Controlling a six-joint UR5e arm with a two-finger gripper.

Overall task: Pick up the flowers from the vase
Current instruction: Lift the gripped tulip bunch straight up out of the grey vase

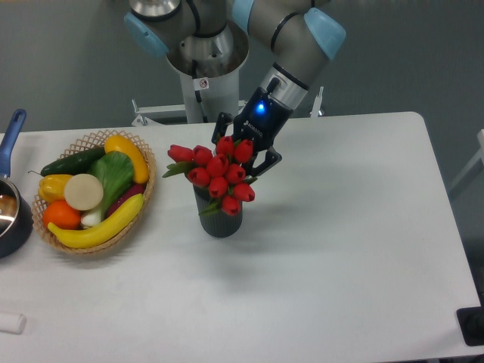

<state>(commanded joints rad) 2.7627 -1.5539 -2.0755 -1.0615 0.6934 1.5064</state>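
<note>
The flowers (pixel 218 175), a bunch of red tulip buds with green leaves, stand in the short dark grey ribbed vase (pixel 220 218) at the table's middle. My gripper (pixel 242 155) reaches down from behind and to the right, its blue light lit. Its two black fingers (pixel 271 159) close around the back of the bunch, just under the upper buds, and appear shut on it. The stems and the fingertips are hidden behind the buds. The lower part of the bunch still sits inside the vase's mouth.
A woven basket (pixel 144 198) of fruit and vegetables sits left of the vase. A dark pan with a blue handle (pixel 10 136) is at the far left edge. A small white object (pixel 10 323) lies near the front left corner.
</note>
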